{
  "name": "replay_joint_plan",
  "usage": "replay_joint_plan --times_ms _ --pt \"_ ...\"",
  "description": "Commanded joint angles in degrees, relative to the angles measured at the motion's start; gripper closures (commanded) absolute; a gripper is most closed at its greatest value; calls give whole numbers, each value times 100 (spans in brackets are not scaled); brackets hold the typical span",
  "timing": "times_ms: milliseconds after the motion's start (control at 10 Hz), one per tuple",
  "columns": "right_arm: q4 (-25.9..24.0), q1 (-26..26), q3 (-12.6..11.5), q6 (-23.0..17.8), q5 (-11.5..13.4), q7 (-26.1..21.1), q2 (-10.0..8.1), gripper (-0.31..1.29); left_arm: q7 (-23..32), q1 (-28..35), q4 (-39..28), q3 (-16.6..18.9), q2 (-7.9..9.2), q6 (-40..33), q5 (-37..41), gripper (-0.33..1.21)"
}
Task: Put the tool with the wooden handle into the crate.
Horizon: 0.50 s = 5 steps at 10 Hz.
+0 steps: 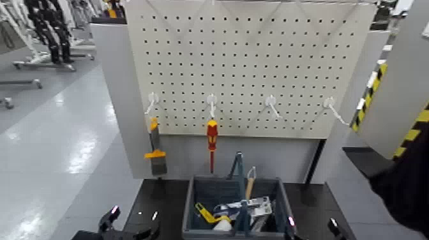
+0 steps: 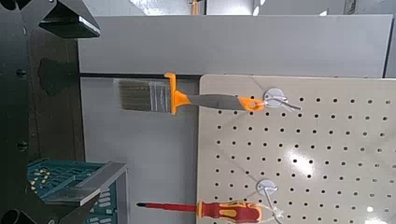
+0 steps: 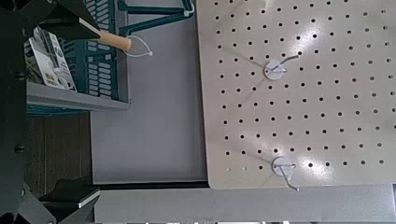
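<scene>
The trowel (image 1: pixel 249 187) stands in the crate (image 1: pixel 286 203), wooden handle poking above the rim; the right gripper (image 1: pixel 313 223), wide open and empty, waits beside it; a knock while withdrawing could tip the handle; the left gripper (image 1: pixel 135 216) idles open, left of the crate.

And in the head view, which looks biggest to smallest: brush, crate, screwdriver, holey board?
1. Holey board
2. Crate
3. Brush
4. Screwdriver, nearly as long as the brush but skinnier

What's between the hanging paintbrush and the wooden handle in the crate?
The hanging red-and-yellow screwdriver, then the upright crate handle, as the head view shows.
</scene>
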Motion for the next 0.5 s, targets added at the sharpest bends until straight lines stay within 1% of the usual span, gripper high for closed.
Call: replay_joint_plan --times_ms 100,200,500 --pt "9 24 30 -35 75 -20 16 13 4 35 -72 9 8 -10 4 11" --pt "18 24 39 -96 137 -11 25 13 4 44 -72 9 8 -10 4 11" --pt "44 24 56 -105 145 -11 43 13 4 53 -81 18 8 -18 4 11"
